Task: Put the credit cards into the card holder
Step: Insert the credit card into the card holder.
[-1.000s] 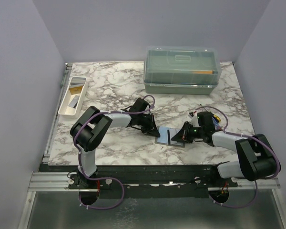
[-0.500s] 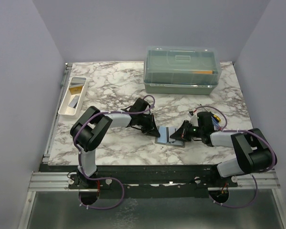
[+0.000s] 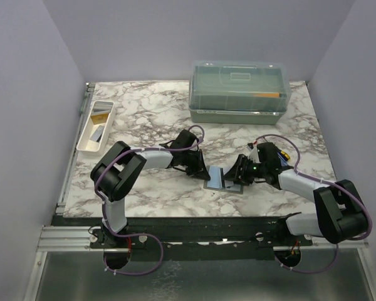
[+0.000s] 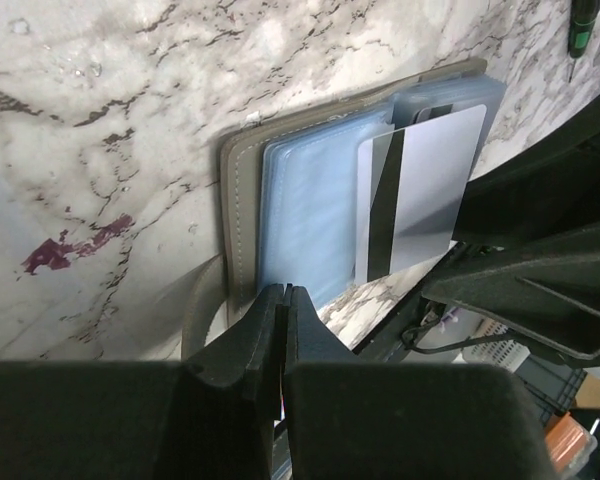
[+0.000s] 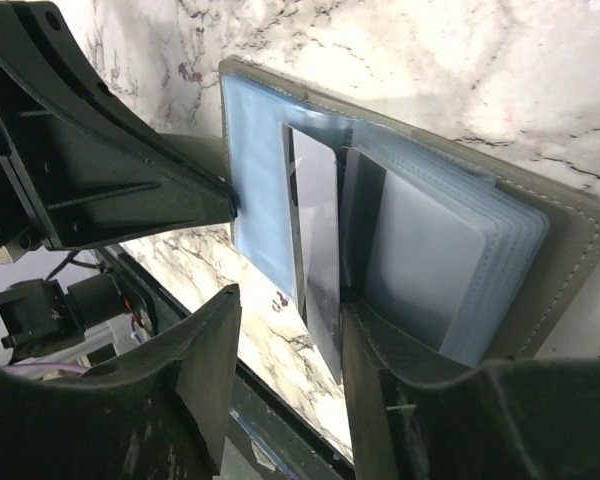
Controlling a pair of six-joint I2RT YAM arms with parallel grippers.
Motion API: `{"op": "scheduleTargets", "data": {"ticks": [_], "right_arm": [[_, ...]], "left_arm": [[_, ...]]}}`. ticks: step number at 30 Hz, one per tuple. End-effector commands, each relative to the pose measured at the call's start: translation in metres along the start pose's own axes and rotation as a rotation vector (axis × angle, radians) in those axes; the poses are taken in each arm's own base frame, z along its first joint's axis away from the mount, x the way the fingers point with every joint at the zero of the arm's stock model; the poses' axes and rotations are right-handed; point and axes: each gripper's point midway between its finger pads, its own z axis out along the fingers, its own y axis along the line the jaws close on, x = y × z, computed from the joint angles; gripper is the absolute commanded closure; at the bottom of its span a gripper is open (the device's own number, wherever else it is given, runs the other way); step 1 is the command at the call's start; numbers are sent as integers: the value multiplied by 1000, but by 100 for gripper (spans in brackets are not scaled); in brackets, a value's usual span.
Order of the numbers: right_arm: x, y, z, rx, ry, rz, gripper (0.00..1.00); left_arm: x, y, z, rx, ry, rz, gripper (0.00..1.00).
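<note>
Fingers [image 5: 205, 380] of the right gripper [image 5: 290, 305] are standing parted around a silver-grey card [image 4: 425, 190]. The card is leaning toward one finger, with bare marble showing between it and the other, so they do not look clamped on it. Fingers [image 4: 250, 340] of the left gripper [image 4: 283, 292] are pressing tight together with nothing between them. Their tip is touching the left leaf of the card holder [image 3: 216, 179], seemingly pinning it open.

The card holder is lying spread flat on the near middle of the table [image 3: 150, 106], between the two grippers. Its grey-olive cover is showing as a stitched border around a stack of blue-grey, slightly glossy sleeves. The silver-grey card, with a black stripe down one side, is sitting partly inside a sleeve on the right leaf, and much of it is sticking out.

By my reading the task is only getting started. This first card needs pushing home, and at least two more are waiting close together in the white tray [image 3: 79, 141] at the far left: a gold-orange card [image 3: 101, 113] and a darker one [image 3: 98, 133].
</note>
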Motion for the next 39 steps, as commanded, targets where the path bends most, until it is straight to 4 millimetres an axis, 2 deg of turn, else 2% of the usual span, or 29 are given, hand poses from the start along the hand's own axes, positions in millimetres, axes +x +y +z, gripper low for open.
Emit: {"op": "scheduleTargets", "data": {"ticks": [1,6,10,13,17,25,28,34,37,39], "right_arm": [[16,-31,-4,164,49,-1,50],[19,-23,9,164,77,-23,49],[13,-31,12,230,49,-29,51],[10,-35,8,277,27,-32,55],[13,-43,2,331,27,-30,56],[14,-36,-7,326,12,-21,43],[10,-33,-10,328,-12,-16,39],[7,-29,-8,307,-22,-11,38],[4,-28,-8,308,-33,-14,37],[2,-27,-9,309,-36,-20,36]], "left_arm": [[3,22,-5,-112,-41,8,96],[2,16,-11,-98,-57,18,90],[0,12,-16,-91,-73,26,85],[1,18,-14,-106,-73,19,86],[6,25,-6,-111,-39,-6,91],[4,18,-9,-85,-52,9,90],[4,5,-13,-39,-49,39,84],[6,-41,-19,126,-7,113,65],[15,-55,-11,161,44,135,65],[22,-61,-3,178,76,146,72]]}}
